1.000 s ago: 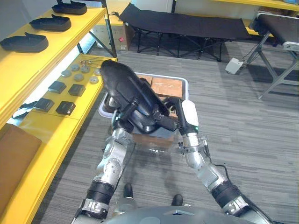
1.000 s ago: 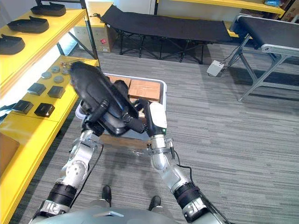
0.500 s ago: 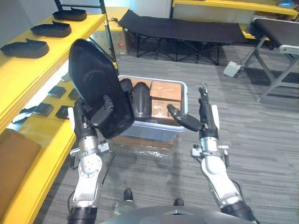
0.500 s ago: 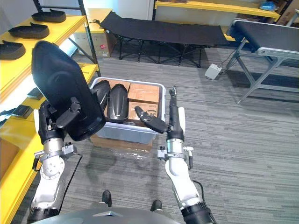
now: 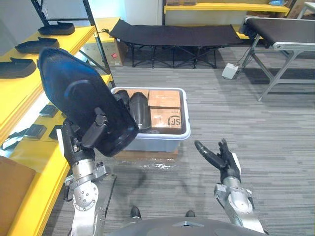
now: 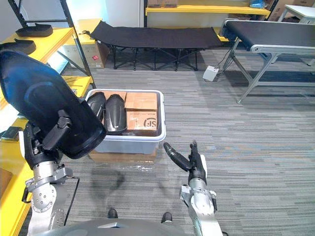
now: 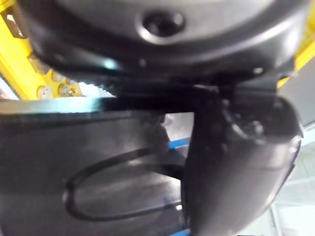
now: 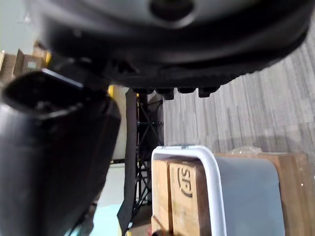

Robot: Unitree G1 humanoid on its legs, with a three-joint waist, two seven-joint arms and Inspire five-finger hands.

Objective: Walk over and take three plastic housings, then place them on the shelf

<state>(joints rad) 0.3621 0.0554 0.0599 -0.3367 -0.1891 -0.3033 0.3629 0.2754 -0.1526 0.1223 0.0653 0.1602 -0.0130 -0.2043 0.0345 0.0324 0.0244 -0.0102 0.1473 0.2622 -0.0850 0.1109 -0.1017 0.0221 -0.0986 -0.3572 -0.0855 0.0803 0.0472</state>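
**Left hand carrying one housing, right hand free**

Left hand (image 5: 78,143) is gripping a plastic housing (image 5: 84,98), lifting it up left of the grey bin (image 5: 157,143), forearm near vertical. The housing is a glossy black moulded shell, long and rounded, with an oval recess in its face. The thumb is clamping across that face. The fingers are sitting behind the shell, probably wrapped round its back edge, but hard to confirm. The left wrist view is adding the close-up: thumb pressed on the shiny surface beside the oval groove.

Right hand (image 5: 220,158) is hovering empty to the right of the bin, palm facing left, fingers straight, thumb splayed.

Two more housings (image 5: 138,109) are standing on end inside the bin, beside brown cardboard boxes (image 5: 165,109). The right wrist view is catching the bin's pale rounded rim and the boxes.

A yellow shelf (image 5: 42,169) is running along left of the bin, with other dark shells (image 5: 17,67) lying on its upper level.
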